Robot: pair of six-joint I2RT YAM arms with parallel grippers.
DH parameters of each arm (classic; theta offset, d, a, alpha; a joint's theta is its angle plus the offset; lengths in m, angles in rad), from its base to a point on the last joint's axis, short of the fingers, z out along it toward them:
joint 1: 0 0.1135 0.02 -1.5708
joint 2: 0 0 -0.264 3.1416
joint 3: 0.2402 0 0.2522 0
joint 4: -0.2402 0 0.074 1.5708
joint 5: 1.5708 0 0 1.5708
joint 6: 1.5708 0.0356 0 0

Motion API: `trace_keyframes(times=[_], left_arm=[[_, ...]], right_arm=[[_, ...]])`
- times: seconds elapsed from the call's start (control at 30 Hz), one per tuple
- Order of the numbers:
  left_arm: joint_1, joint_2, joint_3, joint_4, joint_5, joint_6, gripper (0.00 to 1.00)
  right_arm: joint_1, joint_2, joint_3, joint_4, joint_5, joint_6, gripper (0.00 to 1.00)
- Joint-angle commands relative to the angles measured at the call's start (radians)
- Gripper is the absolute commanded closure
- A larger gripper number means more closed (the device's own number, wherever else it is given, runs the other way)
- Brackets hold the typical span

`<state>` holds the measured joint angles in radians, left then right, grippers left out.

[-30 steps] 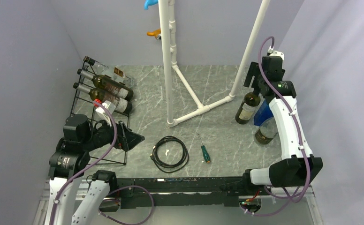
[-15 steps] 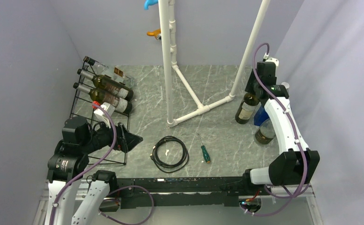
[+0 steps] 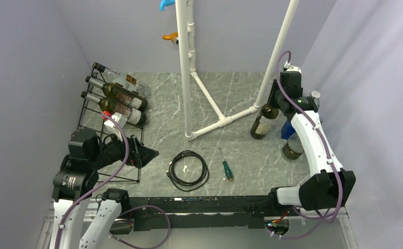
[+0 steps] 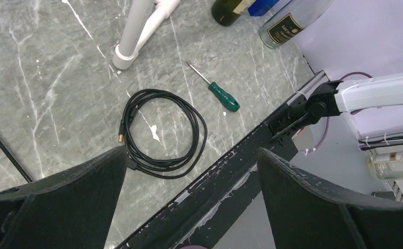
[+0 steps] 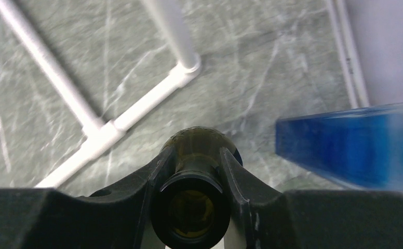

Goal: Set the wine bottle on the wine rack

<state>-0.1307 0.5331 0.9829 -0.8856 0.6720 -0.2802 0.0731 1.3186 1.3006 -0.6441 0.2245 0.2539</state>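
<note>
Right gripper (image 5: 191, 171) clamps the wine bottle (image 3: 262, 123) by its neck.
I'd lift straight, clearing the blue object (image 5: 345, 140); left gripper (image 4: 191, 153) gapes wide, empty.

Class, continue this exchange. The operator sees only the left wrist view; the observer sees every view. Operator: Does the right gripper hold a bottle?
Observer: Yes, the right gripper is shut on the neck of the dark wine bottle.
Operator: Is it corked?
Observer: No, the right wrist view looks straight into its open mouth.
Operator: And the wine rack?
Observer: Several bottles lie on the wine rack.
</note>
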Motion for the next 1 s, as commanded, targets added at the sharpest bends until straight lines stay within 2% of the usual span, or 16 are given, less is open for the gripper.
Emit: trace_keyframes(times=[0.0, 0.07, 0.13, 0.23, 0.4, 0.57, 0.73, 0.97], left_arm=[[-0.003, 0.013, -0.005, 0.064, 0.061, -0.020, 0.00], [-0.003, 0.017, -0.014, 0.085, 0.092, -0.035, 0.00], [-0.004, 0.020, -0.029, 0.116, 0.119, -0.054, 0.01], [-0.022, 0.018, -0.038, 0.137, 0.091, -0.056, 0.01], [-0.109, 0.019, -0.044, 0.196, 0.043, -0.084, 0.00], [-0.298, 0.052, -0.050, 0.252, -0.120, -0.132, 0.01], [-0.532, 0.114, -0.036, 0.314, -0.340, -0.172, 0.01], [-0.828, 0.316, 0.079, 0.292, -0.662, -0.189, 0.00]], right_arm=[[0.059, -0.086, 0.020, 0.025, -0.123, -0.004, 0.96], [0.071, -0.100, 0.029, 0.014, -0.196, -0.002, 1.00], [0.073, -0.110, 0.031, 0.021, -0.351, 0.002, 1.00], [0.091, -0.115, 0.034, 0.039, -0.539, 0.028, 1.00], [0.164, -0.081, 0.061, 0.046, -0.724, 0.063, 1.00], [0.256, -0.057, 0.083, 0.068, -0.807, 0.098, 1.00], [0.311, -0.085, -0.017, 0.207, -0.916, 0.209, 1.00], [0.424, -0.125, -0.129, 0.305, -0.921, 0.306, 1.00]])
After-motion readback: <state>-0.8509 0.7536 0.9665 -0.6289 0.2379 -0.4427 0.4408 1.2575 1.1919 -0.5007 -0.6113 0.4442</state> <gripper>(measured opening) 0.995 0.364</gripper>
